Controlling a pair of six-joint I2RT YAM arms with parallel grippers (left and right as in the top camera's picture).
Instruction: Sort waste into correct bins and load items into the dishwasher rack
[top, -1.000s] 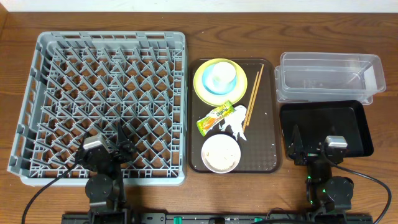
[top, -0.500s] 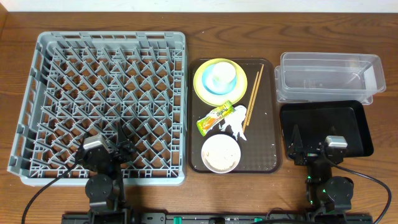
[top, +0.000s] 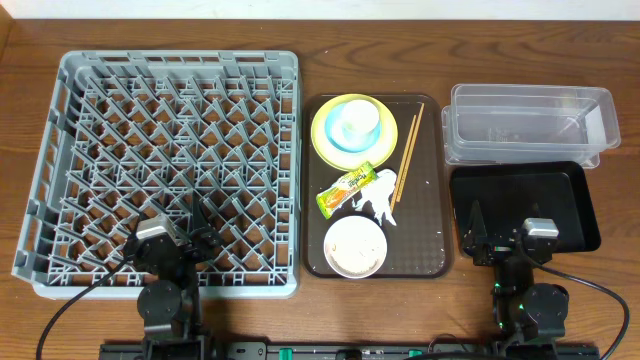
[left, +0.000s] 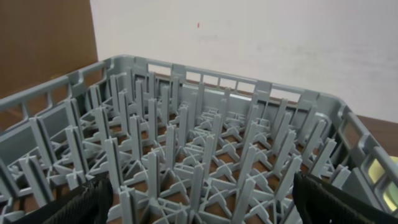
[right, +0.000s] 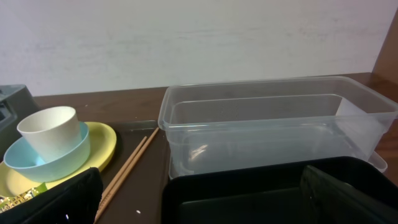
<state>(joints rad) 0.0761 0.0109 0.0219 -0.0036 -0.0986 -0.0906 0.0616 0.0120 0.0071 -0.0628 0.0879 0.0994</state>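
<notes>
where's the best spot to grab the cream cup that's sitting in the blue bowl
Take the cream cup by its upper wall at the rim, coming straight down from above, one jaw inside the mouth and one outside. It stands upright and open-topped, and its base is sunk in the blue bowl on the yellow plate, so only the top is free.

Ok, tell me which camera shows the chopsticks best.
Overhead: the chopsticks show full length, lying on the brown tray right of the yellow plate. The right wrist view catches the chopsticks at a low angle, near end hidden. The left wrist view shows none.
</notes>
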